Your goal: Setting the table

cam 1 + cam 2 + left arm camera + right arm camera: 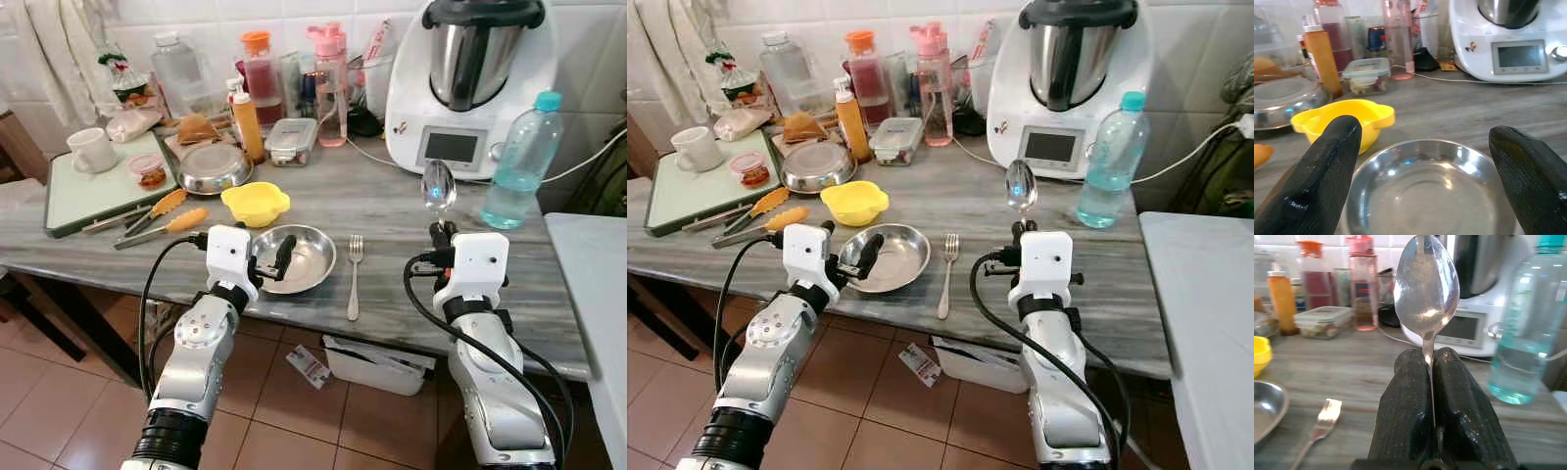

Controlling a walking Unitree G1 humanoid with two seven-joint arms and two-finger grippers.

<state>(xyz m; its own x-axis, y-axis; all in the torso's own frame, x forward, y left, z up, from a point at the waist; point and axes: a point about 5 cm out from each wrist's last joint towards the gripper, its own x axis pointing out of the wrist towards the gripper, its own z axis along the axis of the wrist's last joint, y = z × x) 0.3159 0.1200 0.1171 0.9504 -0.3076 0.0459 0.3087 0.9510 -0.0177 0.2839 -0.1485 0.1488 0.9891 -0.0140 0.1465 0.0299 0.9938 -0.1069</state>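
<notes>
Steel bowls: two are counted on the grey marble-patterned counter (411, 211); a shallow steel bowl (302, 257) sits near the front edge, and a second steel bowl (213, 167) sits further back beside the green tray (78, 201).
Yellow bowl: one yellow bowl (256, 203) is seen just behind the shallow steel bowl, apart from it.
Fork: one fork (355, 274) is laid flat just to the right of the shallow steel bowl, tines pointing toward the wall.
Spoon: one spoon (1426, 289) is held upright, bowl end up, above the counter in front of the kitchen machine.
Bottles: one clear water bottle (521, 162) with a teal cap is stood right of the machine; a pink bottle (330, 83), a red-filled bottle (261, 76) with an orange lid and an orange squeeze bottle (247, 122) are ranged along the wall.
Other items: one white mug (92, 150) on the tray, one lidded container (292, 140), and orange-handled tongs (157, 217) are noted.
Writing: a grey display is seen on the white kitchen machine (470, 83); no lettering can be read on it or on the bottles.
Left gripper (1425, 171): the fingers are spread wide, held in the air above the shallow steel bowl; nothing is gripped.
Right gripper (1432, 377): the fingers are pressed together on the spoon's handle.
</notes>
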